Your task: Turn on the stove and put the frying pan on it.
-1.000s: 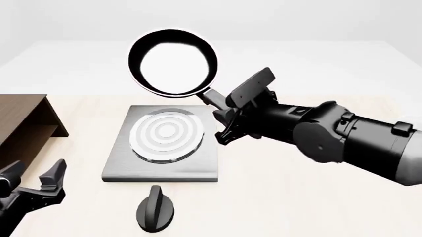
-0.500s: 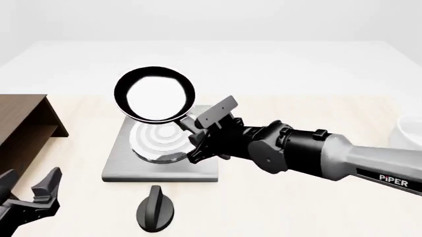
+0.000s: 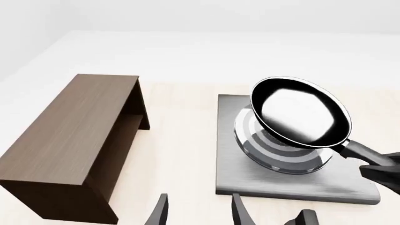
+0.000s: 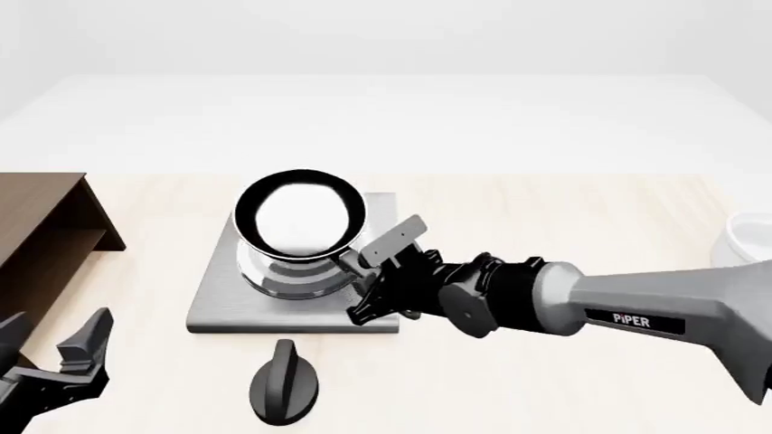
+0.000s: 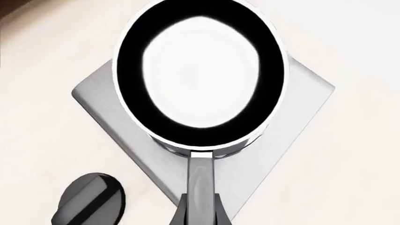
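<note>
The frying pan (image 4: 299, 217) is black with a pale glossy inside. It hangs tilted just over the round burner (image 4: 287, 278) of the grey stove slab (image 4: 223, 312). My right gripper (image 4: 376, 271) is shut on the pan's handle. In the right wrist view the pan (image 5: 200, 70) covers most of the stove (image 5: 281, 131), with the handle (image 5: 201, 183) between my fingers. The black oval knob (image 4: 285, 384) lies in front of the slab. My left gripper (image 4: 54, 362) is open and empty at the near left, apart from the knob. In the left wrist view the pan (image 3: 300, 112) is over the stove (image 3: 231, 180).
A brown wooden cabinet (image 4: 49, 226) stands at the left; it also shows in the left wrist view (image 3: 75, 140). A white bowl (image 4: 750, 240) sits at the right edge of the table.
My right gripper has brought the pan down and toward me, from high behind the stove to just over the burner. My left gripper has barely moved.
</note>
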`<action>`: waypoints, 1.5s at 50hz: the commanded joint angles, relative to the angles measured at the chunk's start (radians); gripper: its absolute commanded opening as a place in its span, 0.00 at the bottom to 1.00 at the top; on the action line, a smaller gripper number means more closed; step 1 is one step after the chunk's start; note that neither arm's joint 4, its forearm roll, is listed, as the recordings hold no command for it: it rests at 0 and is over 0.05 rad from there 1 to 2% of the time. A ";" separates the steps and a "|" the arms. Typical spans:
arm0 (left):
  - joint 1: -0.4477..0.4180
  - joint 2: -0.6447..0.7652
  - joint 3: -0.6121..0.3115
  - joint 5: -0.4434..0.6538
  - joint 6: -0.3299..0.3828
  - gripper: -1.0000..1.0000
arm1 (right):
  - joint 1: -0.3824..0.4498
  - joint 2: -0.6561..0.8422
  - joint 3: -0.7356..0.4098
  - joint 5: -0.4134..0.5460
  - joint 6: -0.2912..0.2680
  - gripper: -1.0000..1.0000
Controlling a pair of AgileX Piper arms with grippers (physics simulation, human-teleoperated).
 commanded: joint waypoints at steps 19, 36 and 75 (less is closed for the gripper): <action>-0.006 -0.115 0.184 -0.138 -0.008 1.00 | -0.024 0.047 0.008 -0.050 0.001 0.00; -0.007 -0.090 0.184 -0.162 -0.007 1.00 | 0.039 -0.075 0.031 0.002 0.020 1.00; -0.006 -0.115 0.184 -0.138 0.006 1.00 | -0.344 -1.551 0.630 0.201 -0.009 1.00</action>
